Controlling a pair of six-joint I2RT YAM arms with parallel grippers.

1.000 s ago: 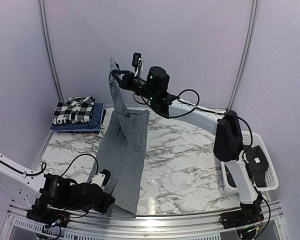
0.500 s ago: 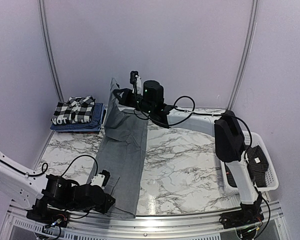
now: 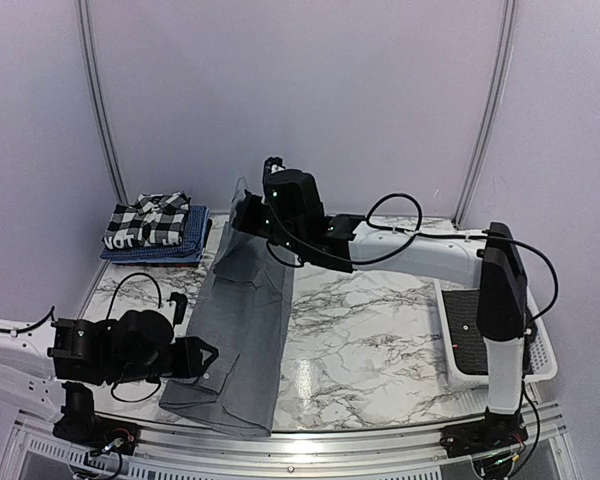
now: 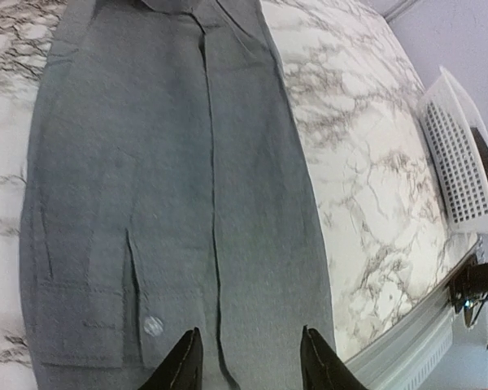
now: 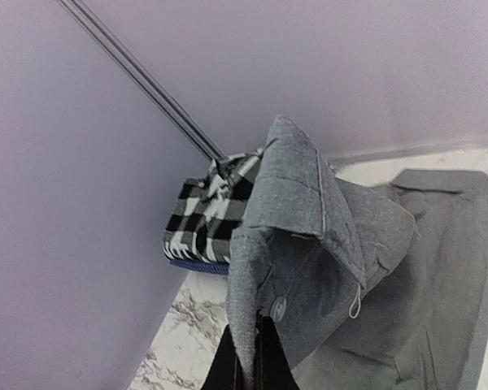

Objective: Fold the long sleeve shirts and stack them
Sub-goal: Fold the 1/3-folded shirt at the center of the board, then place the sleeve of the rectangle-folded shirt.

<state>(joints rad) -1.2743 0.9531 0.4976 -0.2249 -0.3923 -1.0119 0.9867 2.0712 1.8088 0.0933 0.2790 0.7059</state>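
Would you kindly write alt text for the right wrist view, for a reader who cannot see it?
The right tool pinches a bunched fold of the grey shirt, held up above the rest of it lying on the marble table. Behind, a checked shirt sits folded on a blue shirt beside the wall.

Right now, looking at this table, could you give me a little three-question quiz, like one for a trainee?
1. True or false: the checked shirt lies on top of the blue shirt.
2. Which gripper pinches the grey shirt? A: the left gripper. B: the right gripper. C: both.
3. Fill in: the white basket stands at the table's ___ edge, by the robot's own sides.

Key: 1 true. 2 B: it holds one end raised, while the left gripper's fingers are apart above the near end. 3 right.
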